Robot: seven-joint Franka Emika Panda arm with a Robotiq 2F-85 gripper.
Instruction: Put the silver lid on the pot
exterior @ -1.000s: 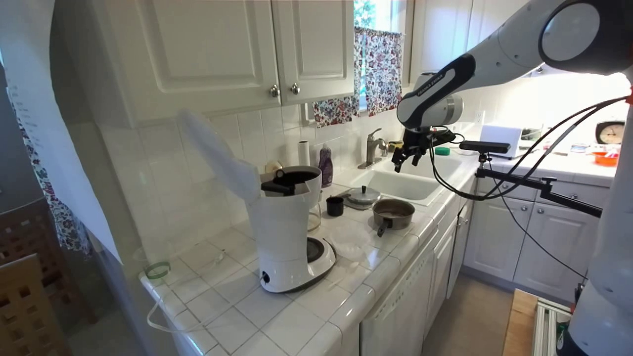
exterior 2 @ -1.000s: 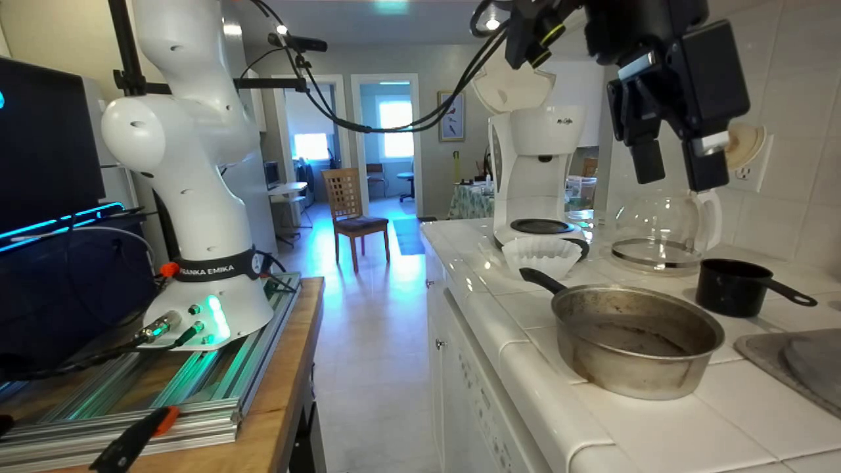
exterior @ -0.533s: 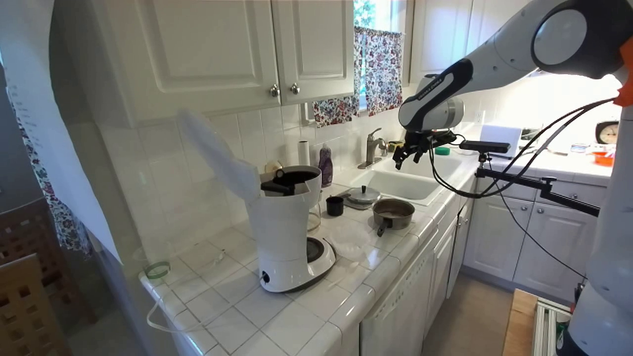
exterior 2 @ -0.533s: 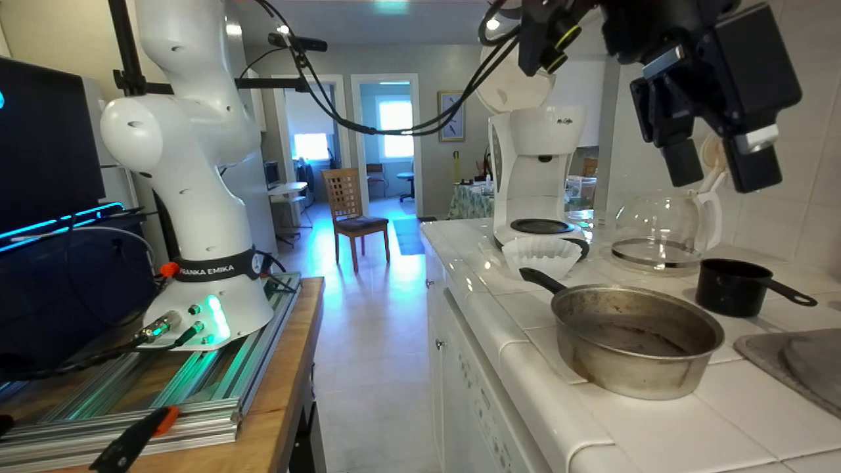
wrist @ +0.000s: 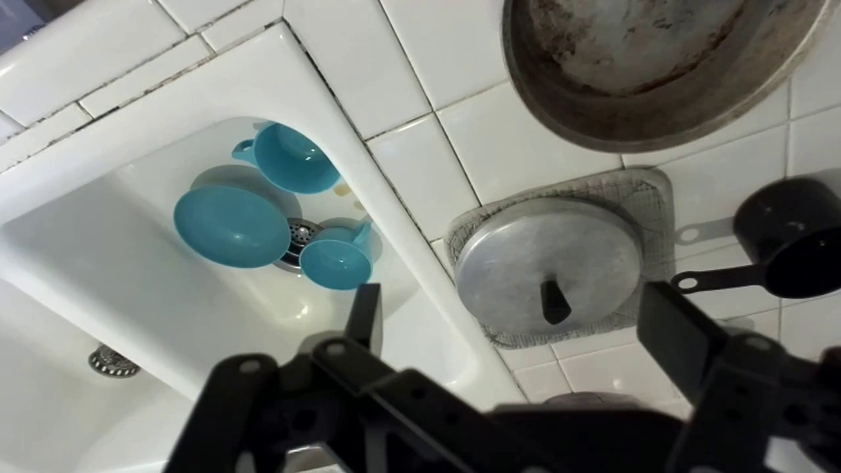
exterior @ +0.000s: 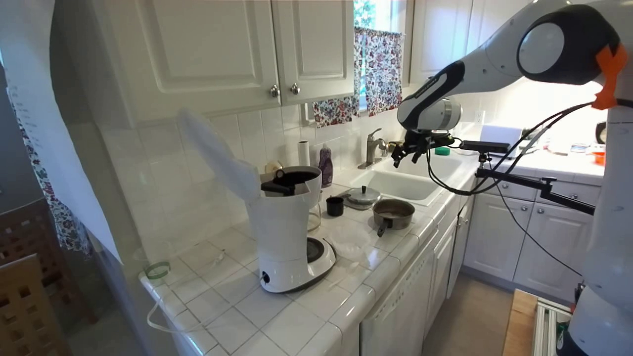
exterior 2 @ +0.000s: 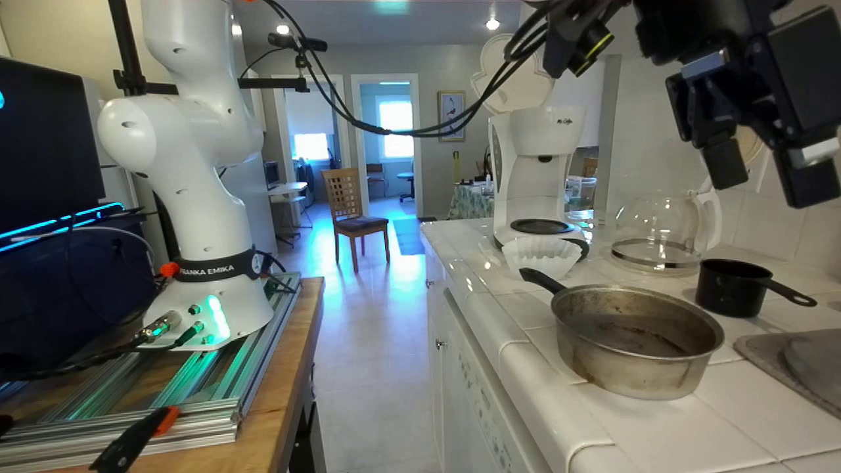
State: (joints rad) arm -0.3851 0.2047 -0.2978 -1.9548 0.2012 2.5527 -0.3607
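Observation:
The silver lid [wrist: 506, 263] lies flat on a grey quilted pad [wrist: 657, 197] beside the sink, black knob [wrist: 555, 305] up. It shows in both exterior views [exterior: 364, 196] [exterior 2: 821, 364], cut off by the frame edge in the latter. The pot [wrist: 604, 125] stands uncovered on the counter beside the pad, black handle toward the coffee maker; it also shows in both exterior views [exterior: 394, 215] [exterior 2: 637, 355]. My gripper [wrist: 514, 299] is open and empty, high above the counter. In the wrist view its fingers [wrist: 673, 322] appear on either side of the lid. The gripper also shows in both exterior views [exterior: 405, 162] [exterior 2: 769, 180].
A small dark cup [wrist: 785, 223] with a handle stands next to the pad. The sink [wrist: 453, 309] holds blue dishes [wrist: 230, 226]. A white coffee maker [exterior: 282, 242], a paper filter [exterior 2: 542, 256] and a glass carafe [exterior 2: 657, 230] stand farther along the counter.
My open gripper has moved steadily to the right in an exterior view, with the arm turning along. The lid, pot and cup have not moved.

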